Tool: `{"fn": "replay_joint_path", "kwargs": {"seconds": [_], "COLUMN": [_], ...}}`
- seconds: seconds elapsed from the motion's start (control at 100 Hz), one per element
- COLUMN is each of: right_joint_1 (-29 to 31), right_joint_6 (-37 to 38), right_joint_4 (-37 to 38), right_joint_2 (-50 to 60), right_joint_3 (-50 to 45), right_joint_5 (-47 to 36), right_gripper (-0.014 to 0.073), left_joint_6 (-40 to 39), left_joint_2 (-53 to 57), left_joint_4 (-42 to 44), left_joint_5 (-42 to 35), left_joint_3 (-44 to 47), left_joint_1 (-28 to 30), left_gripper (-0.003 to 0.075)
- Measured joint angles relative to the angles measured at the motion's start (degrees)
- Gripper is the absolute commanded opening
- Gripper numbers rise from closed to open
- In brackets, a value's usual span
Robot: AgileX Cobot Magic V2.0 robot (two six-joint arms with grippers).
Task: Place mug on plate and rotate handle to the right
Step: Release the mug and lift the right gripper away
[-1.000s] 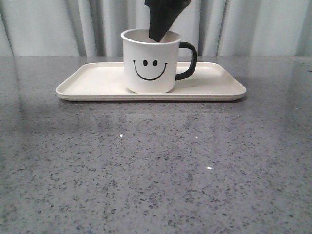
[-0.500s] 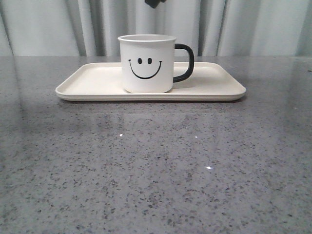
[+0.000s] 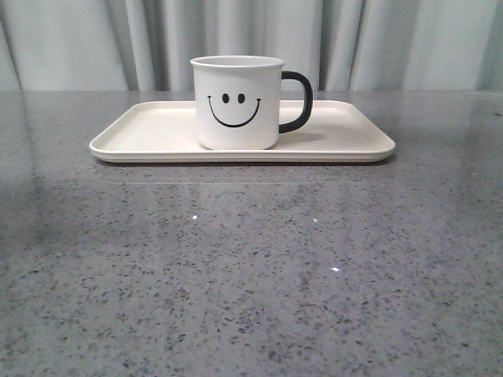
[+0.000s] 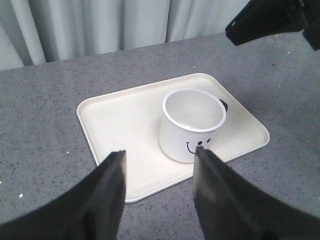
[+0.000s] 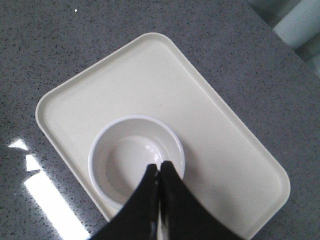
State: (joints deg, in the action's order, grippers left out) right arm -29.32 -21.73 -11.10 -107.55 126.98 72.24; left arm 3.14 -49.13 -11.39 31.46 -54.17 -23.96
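Note:
The white mug [image 3: 236,102] with the smiley face stands upright on the cream plate [image 3: 346,141]. Its black handle [image 3: 302,102] points to the right in the front view. Neither gripper shows in the front view. My left gripper [image 4: 160,152] is open and empty, held above the table short of the plate [image 4: 120,120] and the mug [image 4: 192,127]. A bit of the handle [image 4: 224,105] shows behind the mug. My right gripper [image 5: 159,166] is shut and empty, high above the mug [image 5: 125,155] and the plate [image 5: 165,80]. Its fingers hide the handle there.
The grey speckled table [image 3: 251,267] runs from the plate to the front edge. Pale curtains [image 3: 94,39] hang behind the table. The right arm [image 4: 270,20] shows dark in a corner of the left wrist view.
The right gripper, which reached into the mug a second ago, has risen out of the front view. The mug has shifted slightly to the left and now stands free.

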Motion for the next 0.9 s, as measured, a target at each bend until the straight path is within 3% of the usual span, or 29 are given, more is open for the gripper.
{"fn": "replay_joint_path", "kwargs": {"seconds": [0.29,0.45,0.9], "right_joint_1": [0.0,0.0,0.0], "right_joint_6": [4.4,5.6,6.4], "right_joint_4": [-0.1,-0.1,-0.1], "right_joint_2": [9.3,16.9,42.9], "right_joint_3": [-10.6,-20.8,-54.7], "right_joint_5": [0.0,-4.8,-29.4], "right_gripper": [-0.0068,-0.0068,-0.0068], "left_joint_6": [0.0,0.0,0.7], "left_joint_2": [9.8,13.8,20.9], "left_joint_4": [0.0,0.0,0.0], "left_joint_5": [-1.8,-2.3,-2.4], "left_joint_3": [8.4,10.7,16.1], "left_joint_1": [0.0,0.0,0.0], "left_gripper": [0.0078,-0.0015,-0.0019]}}
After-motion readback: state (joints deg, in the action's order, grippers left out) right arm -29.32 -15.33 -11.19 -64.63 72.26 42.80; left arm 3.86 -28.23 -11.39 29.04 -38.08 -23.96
